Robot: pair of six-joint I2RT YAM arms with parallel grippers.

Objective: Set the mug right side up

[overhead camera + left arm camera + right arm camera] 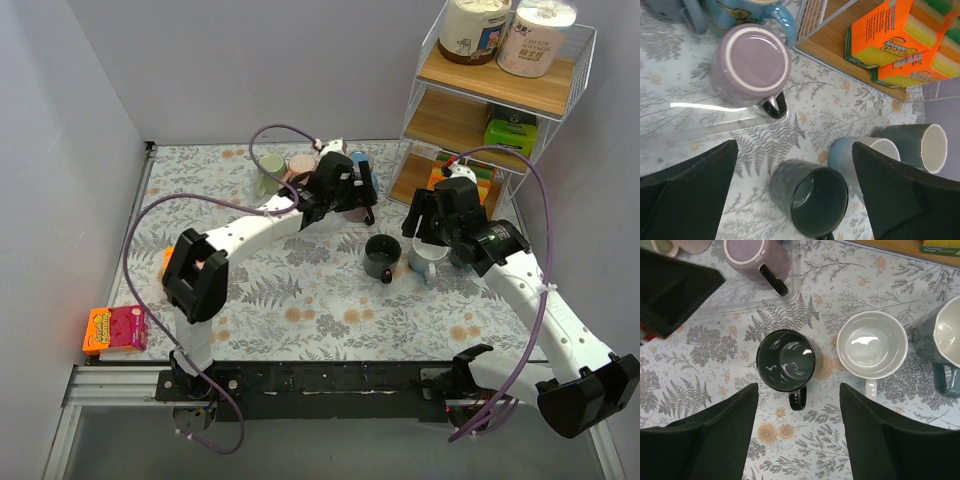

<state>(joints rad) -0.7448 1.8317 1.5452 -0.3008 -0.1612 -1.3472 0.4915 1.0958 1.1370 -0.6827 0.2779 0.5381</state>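
Observation:
The lilac mug (750, 62) stands upside down on a clear plastic tray on the floral table cloth, base up, its black handle (775, 106) towards the dark mug. It also shows at the top of the right wrist view (757, 257). In the top view my left gripper (345, 188) covers most of it and only the handle (369, 214) and part of the body show. My left gripper (795, 147) is open and empty, hovering just short of the mug. My right gripper (799, 390) is open and empty, above the dark mug's handle (430, 215).
A dark upright mug (381, 256) and a white-lined upright mug (428, 257) stand mid-table, and a grey-green mug (945, 340) stands to their right. A blue printed mug (750, 10) is behind the lilac one. The wire shelf rack (490, 100) holds sponge packs (890, 35).

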